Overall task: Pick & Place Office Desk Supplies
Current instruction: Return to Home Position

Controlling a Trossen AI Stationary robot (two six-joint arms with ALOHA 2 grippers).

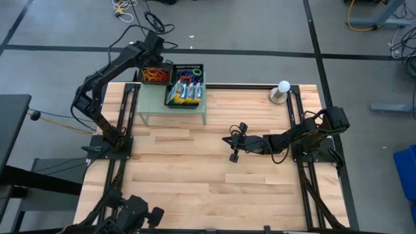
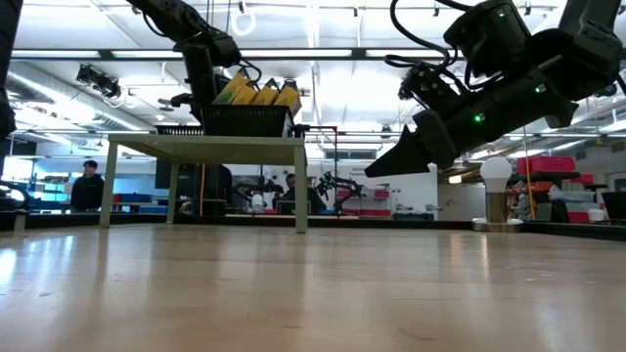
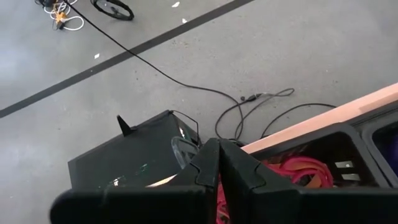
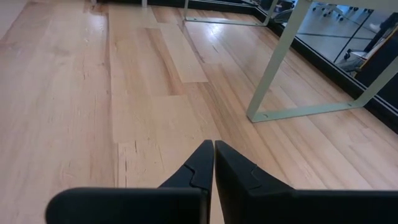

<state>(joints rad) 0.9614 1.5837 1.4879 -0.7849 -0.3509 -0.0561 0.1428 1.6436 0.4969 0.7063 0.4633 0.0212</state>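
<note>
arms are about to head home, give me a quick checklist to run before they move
1. Left hand carries nothing: ok, it is shut with no band at its tips.
2. Left hand clear of the mesh tray: cannot tell; it sits right above the rubber bands.
3. Right hand carries nothing: ok, it is shut above bare table.
4. Crayon boxes seated in their tray on the shelf: ok.
5. White ball out of the right arm's way: ok, it stands apart at the table's far corner.
</note>
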